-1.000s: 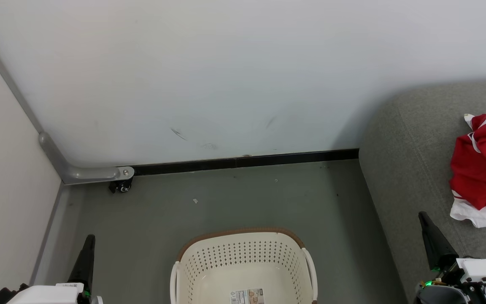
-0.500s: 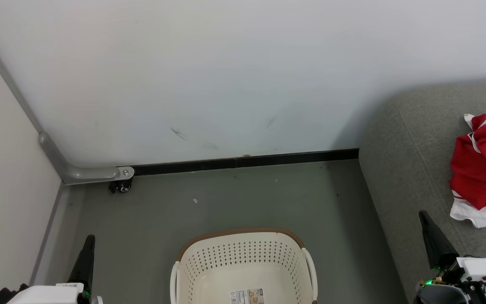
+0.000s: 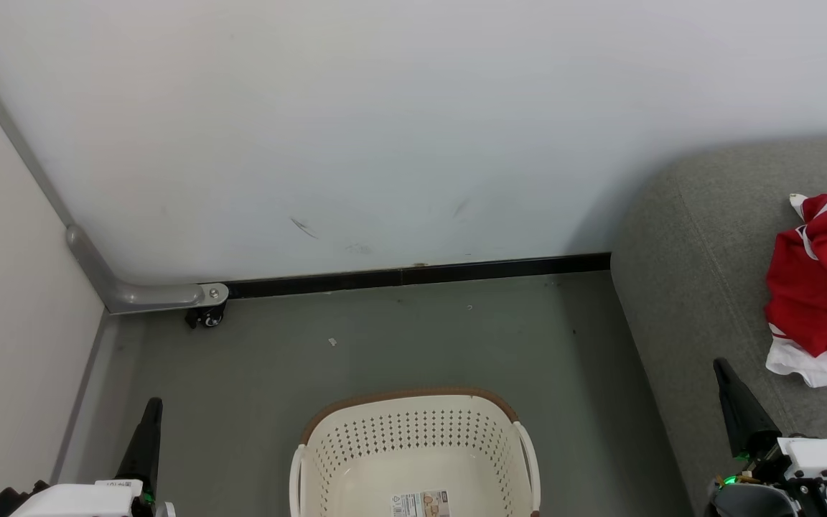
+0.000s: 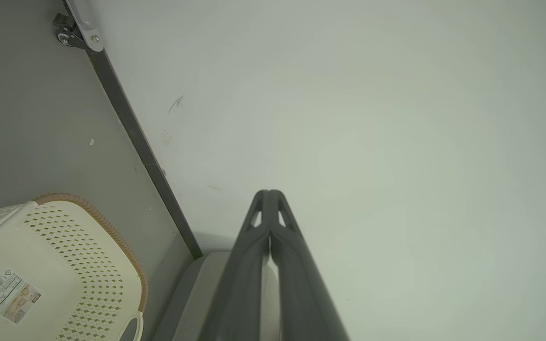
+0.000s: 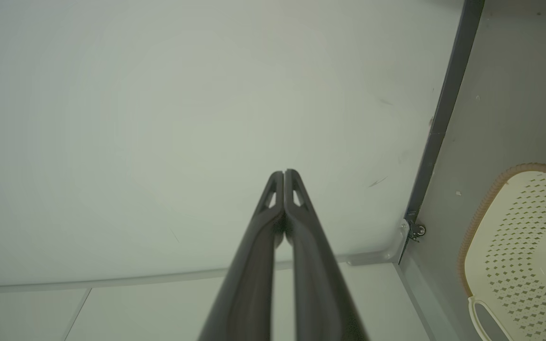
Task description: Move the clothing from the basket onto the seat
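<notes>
Basket point(image 3: 413, 431) empty; clothing point(image 3: 819, 287) heaped on seat point(image 3: 693, 273). Nothing shifted over last second. Left gripper point(image 3: 153, 406), right gripper point(image 3: 721, 366): jaws pressed together, holding nothing. Task judged complete.

long dark tapered fingers point(image 4: 249, 270), white wrist housings point(image 3: 823, 454), small green lights point(image 3: 729, 480)

The floor point(image 3: 413, 337), the wall point(image 3: 385, 129) and the basket point(image 3: 413, 429) are being viewed steeply from above by the head camera. Each wrist camera is being aimed at that wall, seemingly from close by; the basket and the skirting board point(image 3: 413, 275) are being shared by all three views.
</notes>
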